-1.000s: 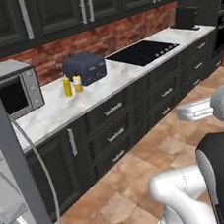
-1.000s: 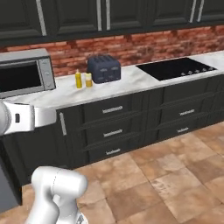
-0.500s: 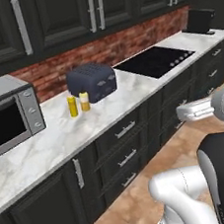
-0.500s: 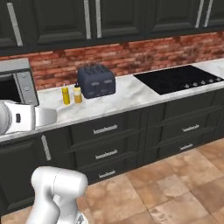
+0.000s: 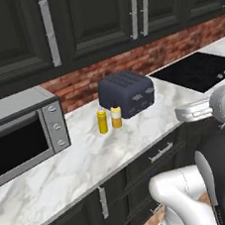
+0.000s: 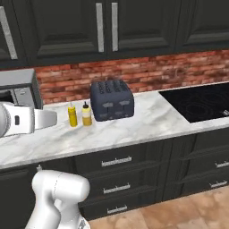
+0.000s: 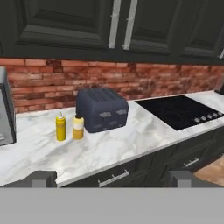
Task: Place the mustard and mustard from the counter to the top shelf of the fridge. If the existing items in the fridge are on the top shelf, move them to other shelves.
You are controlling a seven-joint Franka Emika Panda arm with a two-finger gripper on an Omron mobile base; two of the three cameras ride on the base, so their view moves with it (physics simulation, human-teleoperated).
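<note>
The counter runs wide in front of me, white marble over dark cabinets, with the silver microwave toward its left end and the black cooktop set in toward its right. Between them, back near the brick wall, sits the dark toaster. Just beside the toaster's left side stand my two targets, side by side and upright on the marble, well back from the counter's front edge: the wider mustard bottle nearest the toaster, and the slimmer mustard bottle on its far side, toward the microwave. My gripper hangs clear of the counter with its fingers spread wide apart and nothing between them. I judge I am at the approach, ahead of the first pick. Next I would need to reach over the front edge, line up on one bottle without knocking its neighbour or the toaster, and close on its body.
</note>
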